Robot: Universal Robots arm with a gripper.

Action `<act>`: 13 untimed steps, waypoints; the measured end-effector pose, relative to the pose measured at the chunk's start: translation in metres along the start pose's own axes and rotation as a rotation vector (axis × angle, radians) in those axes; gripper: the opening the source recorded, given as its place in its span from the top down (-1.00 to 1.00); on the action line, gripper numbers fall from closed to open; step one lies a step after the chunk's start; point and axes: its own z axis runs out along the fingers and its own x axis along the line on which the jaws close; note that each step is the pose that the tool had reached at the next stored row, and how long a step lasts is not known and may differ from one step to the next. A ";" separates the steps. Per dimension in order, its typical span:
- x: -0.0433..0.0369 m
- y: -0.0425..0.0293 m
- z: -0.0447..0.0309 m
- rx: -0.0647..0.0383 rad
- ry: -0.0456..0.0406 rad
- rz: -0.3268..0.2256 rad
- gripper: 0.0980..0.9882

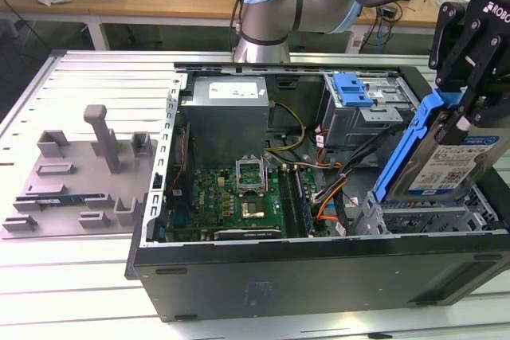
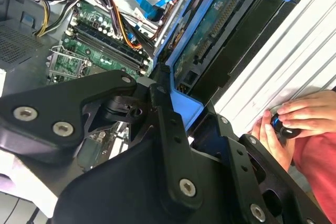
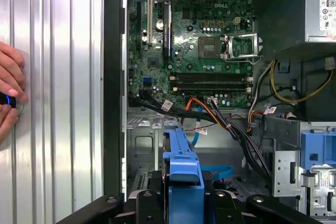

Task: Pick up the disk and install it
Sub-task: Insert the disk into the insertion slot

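My hand [image 1: 464,109] is closed on the disk [image 1: 456,161], pinching its upper end between the fingers, so the disk hangs from me and rests on nothing else that I can make out. It is up off the surface [image 1: 88,77], over the corner of the open computer case [image 1: 319,276] at the exterior view's right.

What matters is how the disk lies. Its long axis is steeply tilted, not upright and not flat. The top end sits in my grip, and the lower end slopes down toward the metal drive cage [image 1: 422,216] just beneath it. I cannot tell whether that lower end is touching the cage yet. The labelled face is turned toward the exterior view.

In the first wrist view the blue rail [image 3: 182,174] along the disk's edge runs straight out from my hand, with the cables [image 3: 210,114] and the motherboard [image 3: 194,45] beyond it.

A person's hand [image 2: 296,121] rests on the ribbed surface outside the case wall, fingers on a small dark object, apart from the disk.
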 end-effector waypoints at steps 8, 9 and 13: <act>0.0002 -0.0001 0.0061 0.000 -0.0004 0.003 0.39; 0.0003 -0.0002 0.0033 0.001 -0.0011 0.003 0.39; -0.0001 0.0000 -0.0166 0.000 0.0044 0.005 0.39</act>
